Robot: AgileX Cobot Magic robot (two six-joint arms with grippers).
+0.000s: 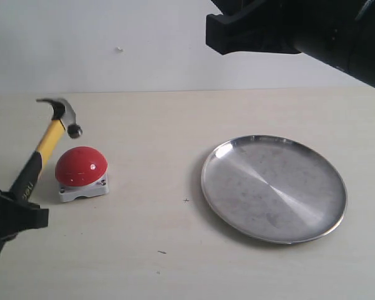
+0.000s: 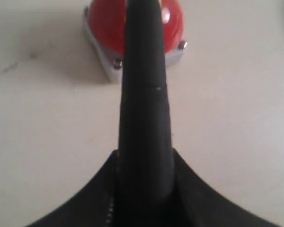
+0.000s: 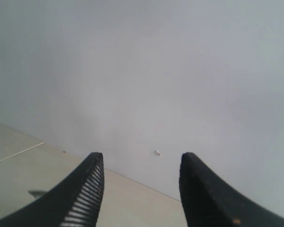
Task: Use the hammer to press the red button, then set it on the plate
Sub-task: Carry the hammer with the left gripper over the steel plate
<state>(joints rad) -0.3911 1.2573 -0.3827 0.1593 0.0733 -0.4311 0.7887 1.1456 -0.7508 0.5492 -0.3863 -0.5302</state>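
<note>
1. Left gripper sits at 8 o'clock in the exterior view. Its fingers are clamped tight on the black grip of the hammer.
2. Left arm pose: low, just over the table, wrist angled so the handle rises toward 1 o'clock from the gripper.
3. Hammer details: the dark head is on top, with the striking face pointing down and the claw toward 9 o'clock. The yellow butt end pokes out below the gripper at the frame edge.
4. Task target: the red button sits on its grey base on the table, at 5 o'clock of the hammer head. The hammer face hangs over the dome's 11 o'clock side. The exterior view shows a small gap, so they look apart.
5. Left wrist view: the black handle runs straight out from between the closed fingers and crosses the middle of the dome. A base screw shows on each side of the handle.
6. Over at 3 o'clock of the button, well apart, the plate lies flat on the table.
7. Up at 1 o'clock in the exterior view, the right arm is raised high above the table, dark and blurred.
8. Fingers of the right gripper are about half open, aimed at the wall and the far table edge.
</note>
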